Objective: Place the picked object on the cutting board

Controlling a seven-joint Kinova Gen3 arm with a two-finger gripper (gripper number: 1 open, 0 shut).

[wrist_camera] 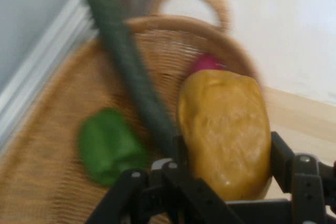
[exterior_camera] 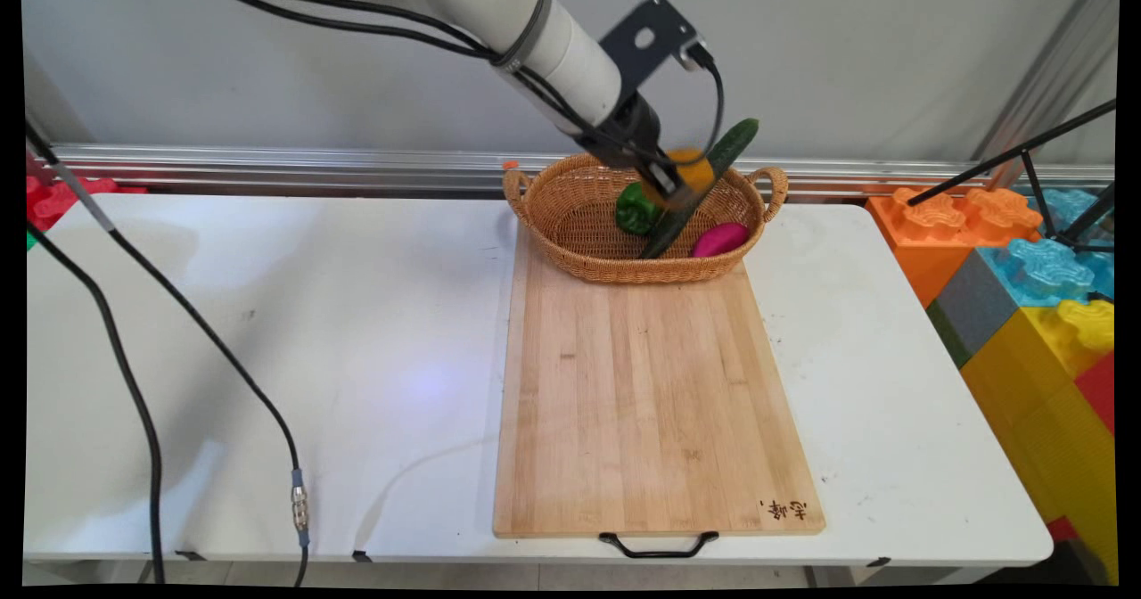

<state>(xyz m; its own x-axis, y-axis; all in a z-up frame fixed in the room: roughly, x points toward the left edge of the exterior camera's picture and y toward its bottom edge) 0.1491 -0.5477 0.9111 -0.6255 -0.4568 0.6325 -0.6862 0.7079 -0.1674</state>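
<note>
I see the gripper [exterior_camera: 675, 191] over the basket [exterior_camera: 570, 225], its fingers [wrist_camera: 181, 156] clamped on a yellow potato [wrist_camera: 226, 129] that is lifted clear of the basket floor. In the hand view the potato fills the space between the fingers. A cucumber [exterior_camera: 704, 180] leans just beside the potato, tilted, its lower end down in the basket and its upper end poking above the far rim; I cannot tell whether it touches the potato. A green pepper [exterior_camera: 635, 209] lies in the basket to the left of the gripper, and a magenta piece [exterior_camera: 720, 239] lies low at the right. The basket sits on the far end of the board [exterior_camera: 651, 403], which lies on the white desk [exterior_camera: 267, 358]. Coloured blocks [exterior_camera: 1034, 296] stand at the right of the desk.
</note>
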